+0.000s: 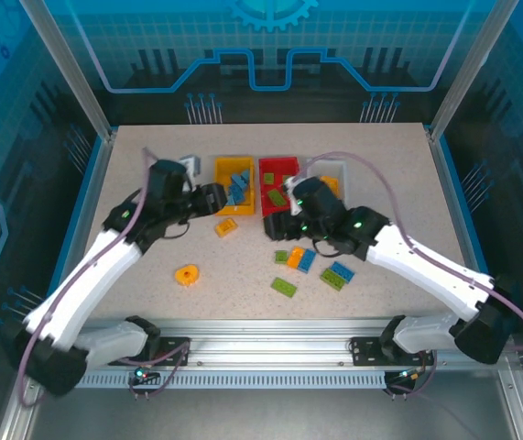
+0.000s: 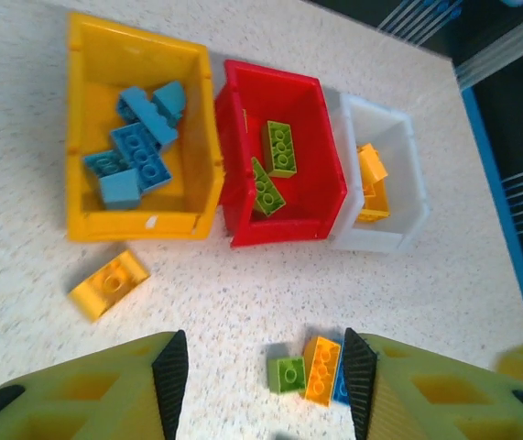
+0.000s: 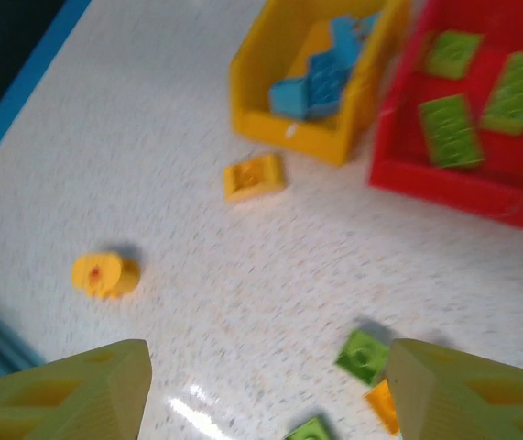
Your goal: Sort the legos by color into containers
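Across the table [image 1: 408, 183] both arms reach twd the red bin [image 2: 284, 229], the middle of 3. To its front-left the left gripper [image 2: 263, 390] hovers w/ fingers part open, nothing btwn them. Straight in front of the red bin hangs the right gripper [image 3: 266, 399], likewise part open & empty.

The yellow bin [image 2: 142, 225] sits just beside the red bin's left wall and holds blue bricks [image 2: 137, 151]. A white bin [image 2: 371, 240] sits just beside its right wall, w/ orange bricks [image 2: 369, 174] inside. Green bricks [image 2: 277, 147] lie in the red bin itself.

Not yet sorted:
- a flat yellow brick [image 2: 108, 282], front-left of the red bin
- a round yellow piece [image 3: 105, 273], further left & nearer the arm bases
- a tight cluster of green brick [image 2: 287, 374], orange brick [image 2: 321, 368] & blue brick [image 1: 307, 260] in front of the red bin, w/ a few more nearer the bases

Risks, as I judge them:
- Both grippers work close together by the red bin, so they could clash if both go for the cluster.
- Cluster pieces touch, so a wide pinch may lift 2 colours or flick a neighbour away.
- The round piece may roll or squirt out of the fingers.
- The yellow brick could get dropped in the yellow bin by mistake; that one holds blue, and orange goes in white.
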### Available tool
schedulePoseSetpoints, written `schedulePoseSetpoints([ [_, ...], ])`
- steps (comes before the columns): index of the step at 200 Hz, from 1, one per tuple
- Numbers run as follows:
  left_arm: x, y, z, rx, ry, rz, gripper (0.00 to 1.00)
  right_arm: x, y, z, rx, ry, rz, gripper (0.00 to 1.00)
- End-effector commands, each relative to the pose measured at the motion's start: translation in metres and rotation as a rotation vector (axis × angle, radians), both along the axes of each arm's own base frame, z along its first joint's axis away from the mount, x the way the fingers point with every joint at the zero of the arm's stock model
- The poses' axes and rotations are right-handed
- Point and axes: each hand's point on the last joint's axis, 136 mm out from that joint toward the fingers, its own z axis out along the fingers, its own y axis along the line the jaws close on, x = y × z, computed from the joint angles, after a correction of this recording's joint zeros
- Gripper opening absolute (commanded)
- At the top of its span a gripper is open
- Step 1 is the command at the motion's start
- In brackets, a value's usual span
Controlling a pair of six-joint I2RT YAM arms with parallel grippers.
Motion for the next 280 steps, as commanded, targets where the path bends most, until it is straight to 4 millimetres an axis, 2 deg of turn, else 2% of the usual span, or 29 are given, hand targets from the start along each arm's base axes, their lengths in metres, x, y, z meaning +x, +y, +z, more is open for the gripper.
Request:
schedulePoseSetpoints([
  [1, -0.051, 0.043, -0.025, 0.014, 0.092, 0.158, 0.54, -0.03, 0.054, -0.026, -0.07, -0.017, 0.194, 0.73],
  [29, -0.102, 0.088, -0.033, -0.018, 0.061, 0.32, 0.54, -0.063, 0.125, -0.059, -0.085, -0.021, 0.441, 0.79],
  [50, -0.126, 0.108, -0.032, -0.034, 0.031, 0.377, 0.54, -0.075, 0.161, -0.09, -0.179, -0.051, 0.596, 0.83],
  [90, -0.147, 0.123, -0.022, -0.038, -0.002, 0.408, 0.54, -0.055, 0.184, -0.153, -0.364, -0.072, 0.737, 0.88],
  [93, -0.147, 0.123, -0.021, -0.041, -0.007, 0.408, 0.54, -0.055, 0.186, -0.158, -0.374, -0.069, 0.747, 0.96],
  [125, -0.154, 0.124, -0.008, -0.072, -0.025, 0.406, 0.56, -0.043, 0.201, -0.189, -0.451, -0.067, 0.788, 0.98],
  [161, -0.166, 0.129, -0.007, -0.092, 0.003, 0.424, 0.57, -0.02, 0.215, -0.204, -0.487, -0.084, 0.745, 0.97],
  [166, -0.168, 0.129, -0.007, -0.097, 0.006, 0.426, 0.57, -0.016, 0.218, -0.198, -0.481, -0.091, 0.734, 0.97],
  [169, -0.169, 0.129, -0.007, -0.099, 0.008, 0.424, 0.56, -0.015, 0.217, -0.211, -0.498, -0.075, 0.732, 0.96],
  [188, -0.175, 0.13, -0.006, -0.115, 0.01, 0.427, 0.56, -0.002, 0.22, -0.218, -0.514, -0.062, 0.694, 0.94],
  [225, -0.176, 0.128, -0.004, -0.132, 0.013, 0.417, 0.56, 0.022, 0.224, -0.224, -0.521, -0.027, 0.611, 0.85],
  [252, -0.174, 0.125, -0.005, -0.138, 0.015, 0.407, 0.56, 0.024, 0.225, -0.22, -0.487, -0.004, 0.594, 0.75],
  [280, -0.173, 0.122, -0.01, -0.14, 0.03, 0.398, 0.56, 0.019, 0.221, -0.213, -0.462, 0.008, 0.587, 0.7],
])
